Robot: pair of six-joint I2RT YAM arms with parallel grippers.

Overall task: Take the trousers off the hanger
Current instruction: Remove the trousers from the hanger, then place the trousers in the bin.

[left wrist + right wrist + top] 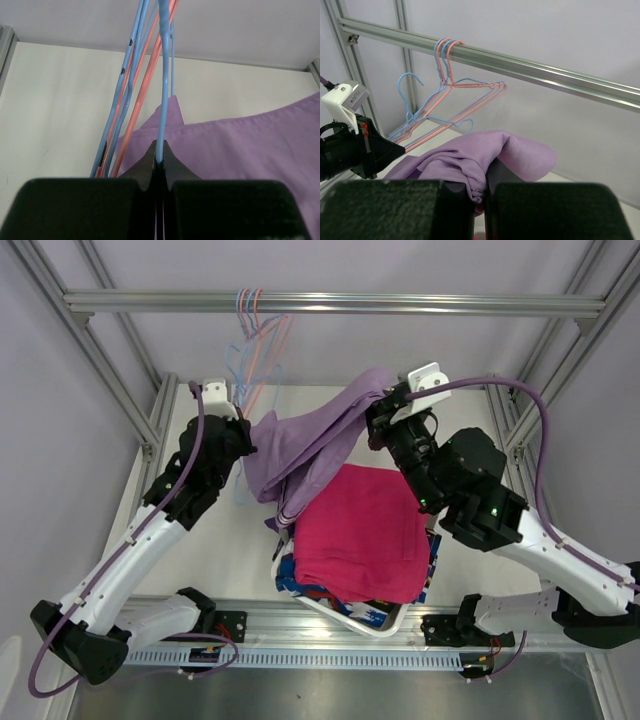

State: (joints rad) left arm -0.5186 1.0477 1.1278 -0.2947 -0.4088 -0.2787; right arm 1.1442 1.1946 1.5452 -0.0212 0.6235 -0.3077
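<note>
Reaching inward, left pincer clamping hanger, right pincer gripping trousers

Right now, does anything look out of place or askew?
One light-blue wire hanger is off the aluminium rail, its hook free, pinched askew in the left fingers. Lilac cloth trousers are bunched in the right fingers.

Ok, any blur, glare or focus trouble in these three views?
Top external: even light, sharp, no glare, only faint shadows on the table. Left wrist: the left gripper is a soft black mass near the lens, the blue hanger it clamps slightly blurred. Right wrist: the right gripper is out of focus, the rail crisp.
</note>
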